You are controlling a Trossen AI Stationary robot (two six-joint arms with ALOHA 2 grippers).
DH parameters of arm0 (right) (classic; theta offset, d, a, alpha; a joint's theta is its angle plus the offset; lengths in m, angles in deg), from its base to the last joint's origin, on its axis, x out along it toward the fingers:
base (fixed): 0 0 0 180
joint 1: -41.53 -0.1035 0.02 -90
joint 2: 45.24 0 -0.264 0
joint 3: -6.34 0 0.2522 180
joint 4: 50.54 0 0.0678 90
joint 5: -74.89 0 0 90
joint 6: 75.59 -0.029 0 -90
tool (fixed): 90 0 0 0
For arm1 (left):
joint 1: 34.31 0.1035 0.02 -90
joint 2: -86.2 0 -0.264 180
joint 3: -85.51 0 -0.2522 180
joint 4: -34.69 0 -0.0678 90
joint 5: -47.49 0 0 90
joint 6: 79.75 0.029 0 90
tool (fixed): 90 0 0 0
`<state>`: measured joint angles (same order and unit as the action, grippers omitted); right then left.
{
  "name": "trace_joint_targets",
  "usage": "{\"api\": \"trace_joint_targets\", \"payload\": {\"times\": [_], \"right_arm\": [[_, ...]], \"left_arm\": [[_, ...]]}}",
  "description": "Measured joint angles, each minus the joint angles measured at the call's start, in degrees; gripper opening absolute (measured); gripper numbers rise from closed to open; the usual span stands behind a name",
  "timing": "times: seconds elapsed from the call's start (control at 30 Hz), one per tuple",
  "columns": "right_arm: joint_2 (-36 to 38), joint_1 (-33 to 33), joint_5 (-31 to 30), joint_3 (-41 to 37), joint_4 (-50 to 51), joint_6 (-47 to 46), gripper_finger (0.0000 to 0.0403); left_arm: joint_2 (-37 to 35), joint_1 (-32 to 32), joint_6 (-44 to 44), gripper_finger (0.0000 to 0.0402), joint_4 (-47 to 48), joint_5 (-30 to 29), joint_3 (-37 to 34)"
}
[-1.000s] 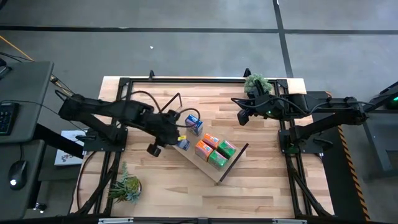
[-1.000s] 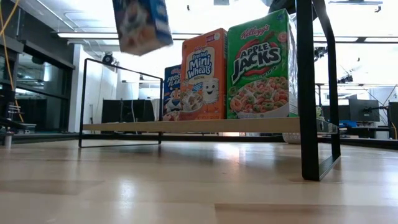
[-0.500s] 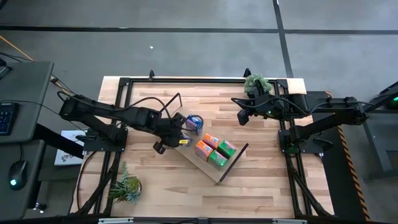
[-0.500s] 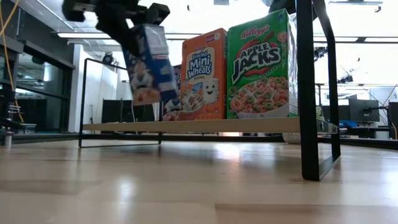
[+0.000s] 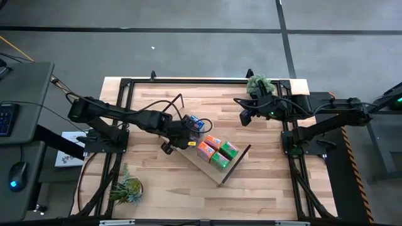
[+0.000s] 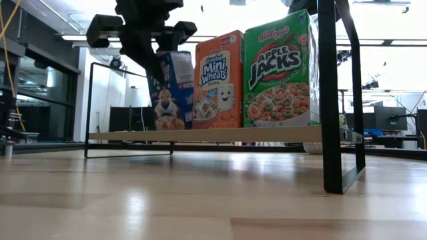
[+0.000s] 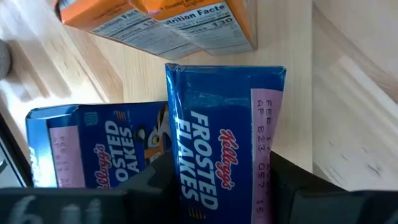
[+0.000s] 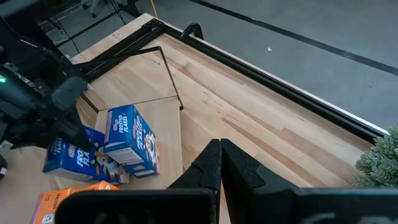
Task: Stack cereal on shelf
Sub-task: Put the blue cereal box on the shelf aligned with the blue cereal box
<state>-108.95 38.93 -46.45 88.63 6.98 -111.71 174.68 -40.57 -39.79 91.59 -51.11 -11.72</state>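
Observation:
The shelf (image 5: 233, 164) is a light-wood board with black wire ends, lying slantwise at the table's middle; it also shows in the low view (image 6: 267, 134). On it stand two green boxes (image 6: 279, 67), two orange boxes (image 6: 219, 80) and a blue box (image 8: 132, 140). My left gripper (image 5: 181, 135) is shut on a second blue cereal box (image 6: 171, 93) at the board's left part, beside an orange box. My right gripper (image 5: 244, 118) hangs shut and empty near the table's far right. My left gripper pinches the blue box near its upper end (image 7: 180, 180) between its two fingers, one on each side of the narrow "Frosted Flakes" panel. The fingers (image 6: 152, 63) come from above, slanting down. The box stands upright with its bottom at the board's top.
A green plant (image 5: 127, 188) lies at the table's near left and another (image 5: 259, 83) at the far right. The black frame rails (image 5: 188, 80) run along the table's edges. Bare tabletop (image 5: 182, 188) lies in front of the shelf.
My left gripper has gone toward the table's right edge and down to the shelf with the blue box. The box, high and tilted before, now stands upright at the board beside an orange box.

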Motion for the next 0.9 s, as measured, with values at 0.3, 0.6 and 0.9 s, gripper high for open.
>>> {"api": "trace_joint_targets", "payload": {"times": [0.3, 0.6, 0.9], "right_arm": [[0.01, 0.0, 0.0, 0.0, -0.1, 0.07, 0.0], [0.0, 0.0, 0.0, 0.0, -0.25, -0.02, 0.0], [0.02, 0.01, -0.02, 0.0, -0.25, -1.38, 0.0]], "left_arm": [[0.11, -0.02, -0.74, 0.0138, -0.7, -0.11, 0.0], [0.11, -0.02, -0.79, 0.0179, -0.78, -0.11, 0.0], [0.07, -0.02, -0.73, 0.0231, -1.03, -0.15, 0.9]]}}
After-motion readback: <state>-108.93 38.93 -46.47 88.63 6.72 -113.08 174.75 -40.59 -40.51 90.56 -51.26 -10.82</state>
